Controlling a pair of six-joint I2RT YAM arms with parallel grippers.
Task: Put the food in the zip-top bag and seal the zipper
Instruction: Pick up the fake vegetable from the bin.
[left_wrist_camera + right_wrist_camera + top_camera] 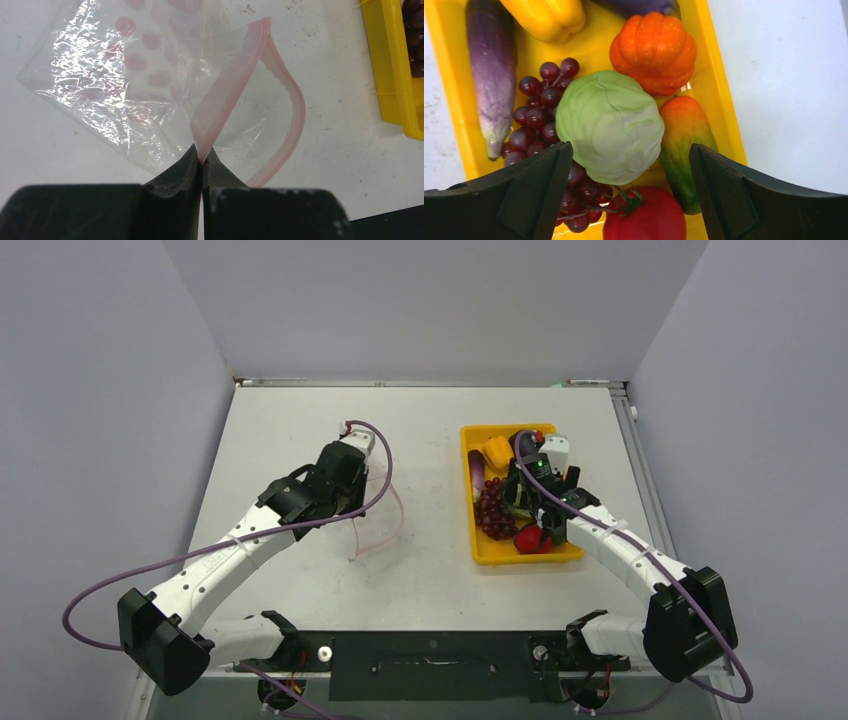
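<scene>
The right end effector (626,165) hangs over the yellow tray (721,100), fingers spread wide. The pale green cabbage (609,125) lies straight below the gap, a little toward the finger on the left of the right wrist view. That is the relation that matters: the cabbage is round, with no long axis to line up with, so a straight drop looks enough. The gap looks wider than the cabbage.

The neighbours are close, though. Grapes (539,100) touch it under the finger on that side, and an orange-green piece (684,145) sits just beside the other finger, so either could get caught. A tomato (649,220) lies at the near edge, a pumpkin (654,52) beyond the cabbage. An eggplant (491,75) lies lengthwise along the tray's left wall, with a pepper (546,17) past it. All the food is in the tray; none is in the bag.

The bag (115,75) is held up by its lip, on the robot's left of the tray. The left end effector (202,157) is pressed together on one lip of the zipper (231,85), lifting it so the mouth gapes in a loop toward the tray. The right arm is the nearer one to the food, so its carry would run leftward across the gap into that mouth.
</scene>
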